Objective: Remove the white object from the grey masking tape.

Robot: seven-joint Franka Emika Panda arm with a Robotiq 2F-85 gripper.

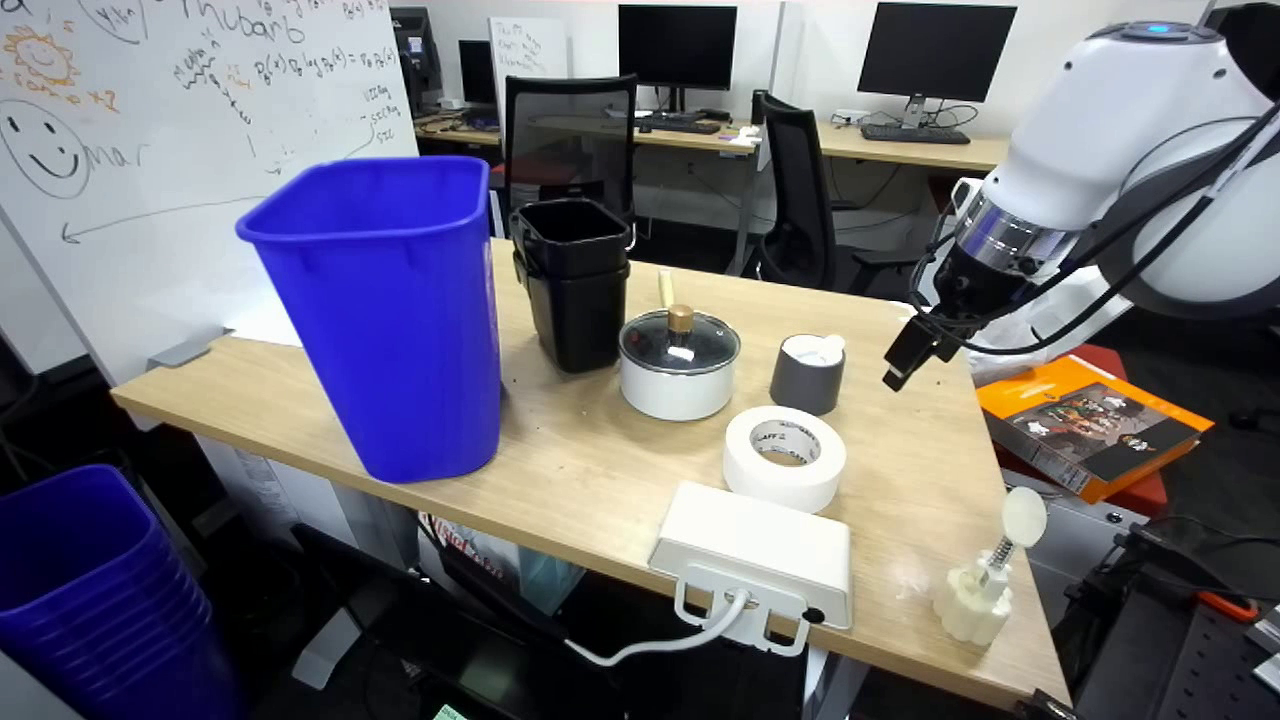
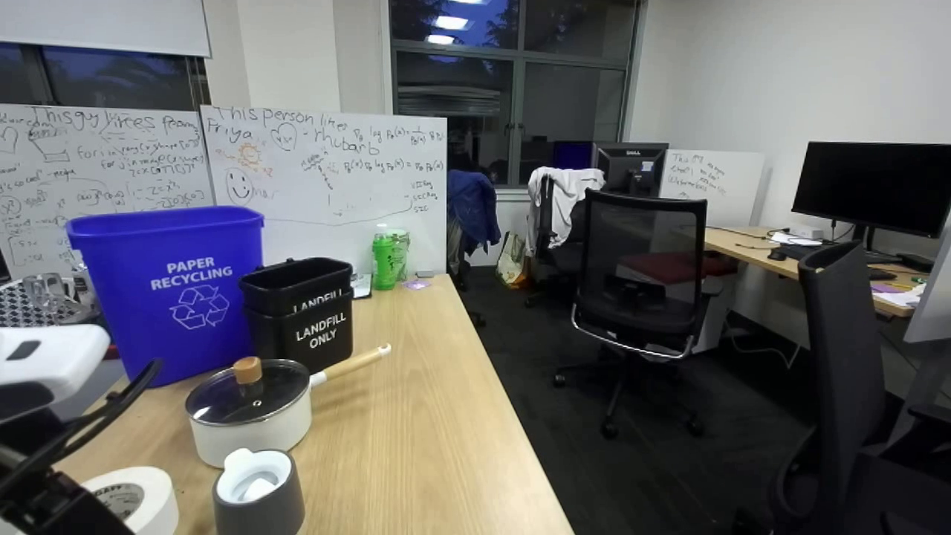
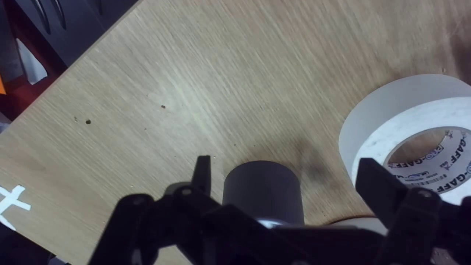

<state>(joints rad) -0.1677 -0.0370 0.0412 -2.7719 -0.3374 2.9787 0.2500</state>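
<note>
Hovering tool (image 3: 284,162): above the surface (image 1: 910,450), released, its two fingers (image 3: 201,173) spread wide apart in the wrist view.
Grey masking tape (image 1: 805,388): short, dark, upright on the surface; in the wrist view it appears between the spread fingers, and in an exterior view a gap shows between it and the tool.
White object (image 2: 256,475): seated in the top of the grey masking tape, a small lip rising past the rim, as both exterior views show.
White tape roll (image 1: 785,488): lying flat near the grey masking tape, bare surface between them.
Lidded pot (image 1: 677,392): near the grey masking tape.
Black bins (image 1: 578,318): nested upright near the blue bin (image 1: 400,340).
White box (image 1: 755,540): at the surface's edge, just beside the white tape roll.
</note>
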